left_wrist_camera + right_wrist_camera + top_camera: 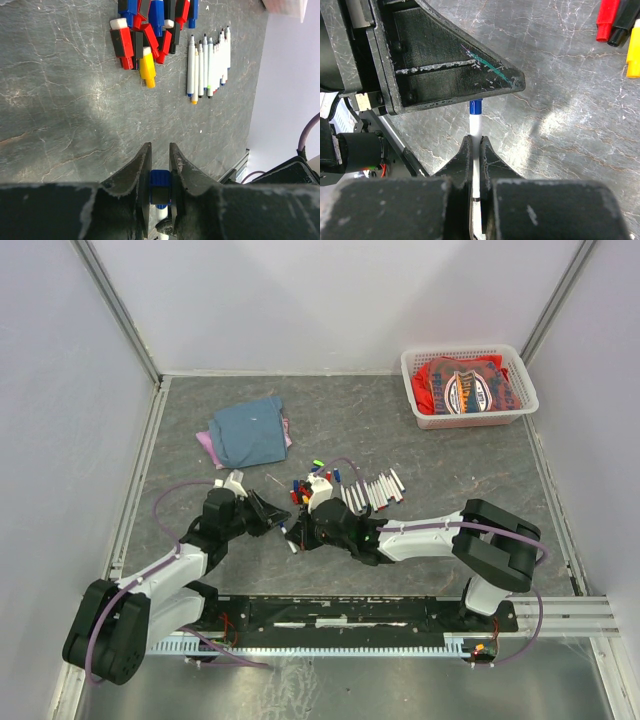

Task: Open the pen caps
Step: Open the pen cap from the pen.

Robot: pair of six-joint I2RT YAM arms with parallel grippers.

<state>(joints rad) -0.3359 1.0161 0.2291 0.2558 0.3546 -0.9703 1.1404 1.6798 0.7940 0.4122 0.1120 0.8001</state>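
A white-barrelled pen [475, 125] is held just above the table between both arms. My right gripper [475, 141] is shut on its barrel. The blue pen cap [160, 182] on its end sits between the fingers of my left gripper [159, 147], which press on it from both sides. In the right wrist view the blue pen cap [476, 106] pokes out under a left finger [455, 70]. From above, the left gripper [272, 515] and right gripper [300, 528] meet at the table's near middle.
Loose caps [145, 35] in red, blue, black and yellow lie in a heap, with a row of uncapped white pens [210, 62] beside them. A folded blue cloth [250, 432] lies at the back left. A white basket [412, 390] with red fabric stands at the back right.
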